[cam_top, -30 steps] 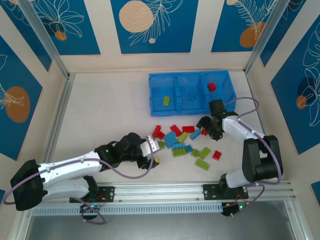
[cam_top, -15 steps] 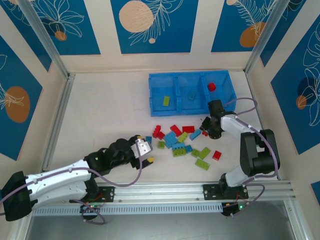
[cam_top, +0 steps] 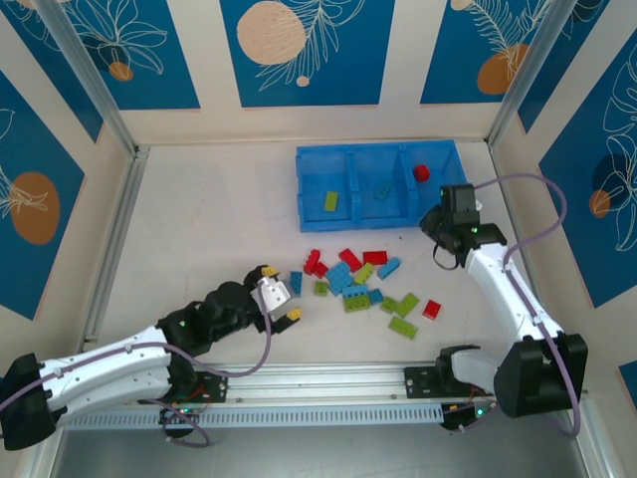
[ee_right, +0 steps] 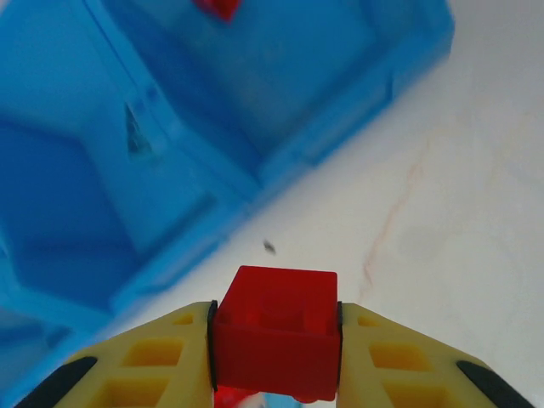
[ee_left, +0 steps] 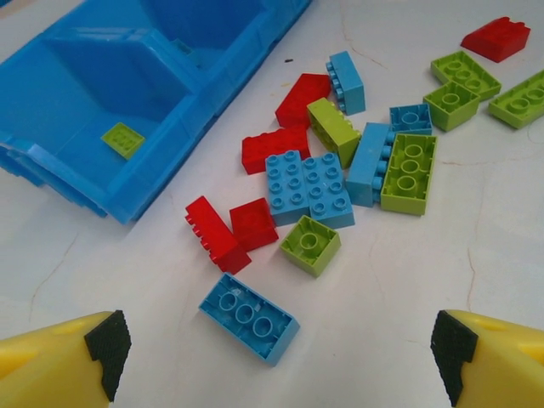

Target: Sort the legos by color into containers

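Note:
My right gripper is shut on a small red lego, held above the table just short of the blue tray. From above, the right gripper hangs off the tray's near right corner. The three containers hold a green lego, a light blue lego and a red lego, left to right. My left gripper stands open at the left edge of the pile of loose legos. An upturned light blue lego lies just ahead of the left gripper.
Red, light blue and green bricks lie bunched together, with a red brick and green bricks off to the right. The left wrist view shows the tray's corner behind the pile. Walls enclose the table on three sides.
My right gripper shut on a red lego at the pile's right edge and lifted it toward the tray. My left gripper drew back to the left and opened wider.

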Controlling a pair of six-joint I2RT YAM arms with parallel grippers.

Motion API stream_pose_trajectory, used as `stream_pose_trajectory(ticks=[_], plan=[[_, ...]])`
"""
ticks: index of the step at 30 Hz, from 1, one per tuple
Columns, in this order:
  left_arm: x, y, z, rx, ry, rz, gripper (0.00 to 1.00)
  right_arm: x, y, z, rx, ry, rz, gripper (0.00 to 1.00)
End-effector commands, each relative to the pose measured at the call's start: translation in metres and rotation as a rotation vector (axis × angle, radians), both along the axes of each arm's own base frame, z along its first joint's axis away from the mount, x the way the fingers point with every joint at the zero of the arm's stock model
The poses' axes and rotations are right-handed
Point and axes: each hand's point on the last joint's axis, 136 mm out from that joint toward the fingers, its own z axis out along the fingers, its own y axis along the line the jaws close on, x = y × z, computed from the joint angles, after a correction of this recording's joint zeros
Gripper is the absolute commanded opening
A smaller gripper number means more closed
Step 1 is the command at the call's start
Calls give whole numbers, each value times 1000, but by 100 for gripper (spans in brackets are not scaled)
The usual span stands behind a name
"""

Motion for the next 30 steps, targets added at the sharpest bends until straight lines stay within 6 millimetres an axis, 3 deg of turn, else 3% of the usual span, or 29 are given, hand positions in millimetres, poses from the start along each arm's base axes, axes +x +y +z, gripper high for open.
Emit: stream_pose_trajectory(ticks=[1,8,12,15,18,23,27,30], plan=[[3,4,6,-26,-24,34,93,47,-25,5,-55,-9,-38,27],[7,9,7,-24,-43,64,94,148,-27,-29,57,139,-35,33],[10,14,6,-9,-53,88,95,171,-37,-35,54,184,-65,52],[10,15,7,-10,-57,93,96,171,-37,-18,54,168,-57,57],[9,15,10,-32,-60,90,96,151,-32,4,69,123,-55,58],[6,15,14,-57,-58,81,97,75,-6,25,118,13,-17,59],[7,16,14,-50,-65,84,98,10,30,8,152,3,100,60],[9,18,13,-36,-70,95,98,-33,69,-18,197,41,251,61]])
